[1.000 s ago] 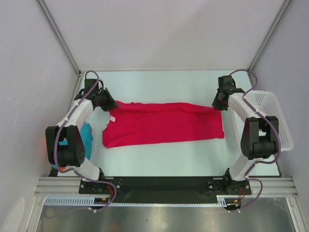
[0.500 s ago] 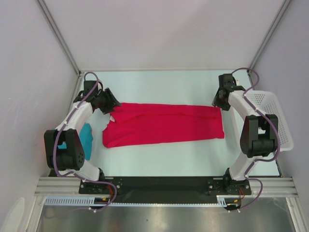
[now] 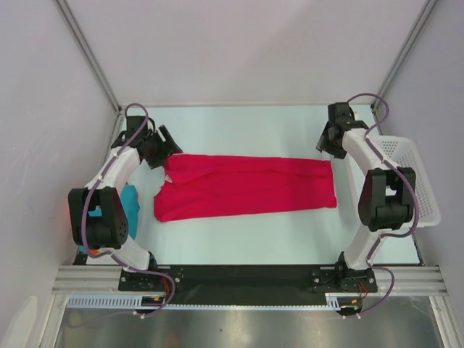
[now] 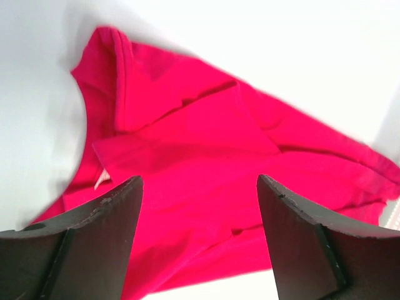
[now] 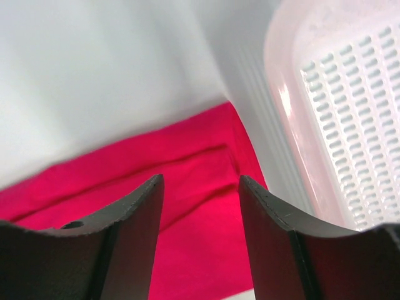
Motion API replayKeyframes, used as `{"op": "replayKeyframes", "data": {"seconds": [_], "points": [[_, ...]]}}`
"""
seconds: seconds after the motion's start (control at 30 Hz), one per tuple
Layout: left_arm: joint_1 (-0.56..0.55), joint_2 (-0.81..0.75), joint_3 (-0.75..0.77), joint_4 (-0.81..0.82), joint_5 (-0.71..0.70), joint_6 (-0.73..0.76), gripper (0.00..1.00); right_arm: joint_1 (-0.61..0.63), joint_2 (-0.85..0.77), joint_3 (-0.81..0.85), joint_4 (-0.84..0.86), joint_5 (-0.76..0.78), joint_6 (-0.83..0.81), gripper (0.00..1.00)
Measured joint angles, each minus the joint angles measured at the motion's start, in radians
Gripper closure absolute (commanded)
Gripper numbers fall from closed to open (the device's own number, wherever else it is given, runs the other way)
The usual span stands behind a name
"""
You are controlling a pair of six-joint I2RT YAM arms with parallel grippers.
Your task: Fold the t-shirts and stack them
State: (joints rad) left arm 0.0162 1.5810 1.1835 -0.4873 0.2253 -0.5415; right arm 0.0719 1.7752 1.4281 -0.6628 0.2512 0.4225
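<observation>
Left claw (image 3: 166, 143) and right claw (image 3: 325, 147) gape empty over the crimson t-shirt (image 3: 246, 187); raise them straight so you snag nothing.

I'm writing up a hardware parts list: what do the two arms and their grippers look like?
Both arms, left arm and right arm, have white curved link shells joined by bulky black joint housings. A purple-grey cable loops along each. The left gripper and right gripper carry broad, flat matte-black fingers with slightly worn edges. No markings are visible.
</observation>
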Motion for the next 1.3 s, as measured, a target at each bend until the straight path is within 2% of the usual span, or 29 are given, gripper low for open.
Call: {"op": "replayKeyframes", "data": {"seconds": [0.23,0.43,0.67,0.87,0.97,1.07,1.1,1.17,1.2,1.23,1.3], "points": [[0.000,0.156,0.075,0.019,-0.029,0.000,0.21,0.030,0.042,0.031,-0.020,-0.001,-0.002,0.43],[0.002,0.248,0.089,0.030,-0.044,-0.008,0.22,0.064,-0.003,-0.004,-0.032,-0.005,-0.002,0.43],[0.003,0.240,0.077,0.039,-0.067,-0.008,0.22,0.101,-0.167,-0.079,-0.055,-0.004,-0.002,0.43],[0.004,0.170,0.015,0.041,-0.092,-0.008,0.22,0.120,-0.229,-0.111,-0.066,-0.004,-0.001,0.43],[0.006,0.161,-0.002,0.051,-0.092,-0.008,0.26,0.124,-0.235,-0.126,-0.071,-0.004,-0.001,0.43],[0.006,0.152,-0.040,0.058,-0.089,-0.013,0.42,0.126,-0.242,-0.142,-0.077,-0.004,-0.001,0.43],[0.006,0.147,-0.056,0.061,-0.087,-0.017,0.58,0.126,-0.248,-0.150,-0.077,-0.004,-0.001,0.43],[0.006,0.129,-0.094,0.066,-0.080,-0.022,0.77,0.126,-0.259,-0.163,-0.079,-0.004,-0.001,0.43],[0.006,0.117,-0.115,0.071,-0.077,-0.027,0.92,0.127,-0.265,-0.168,-0.081,-0.004,-0.001,0.43],[0.006,0.104,-0.134,0.074,-0.072,-0.034,0.98,0.127,-0.270,-0.172,-0.081,-0.004,-0.001,0.43],[0.006,0.087,-0.161,0.083,-0.065,-0.044,1.00,0.129,-0.278,-0.176,-0.081,-0.004,-0.001,0.43]]}}
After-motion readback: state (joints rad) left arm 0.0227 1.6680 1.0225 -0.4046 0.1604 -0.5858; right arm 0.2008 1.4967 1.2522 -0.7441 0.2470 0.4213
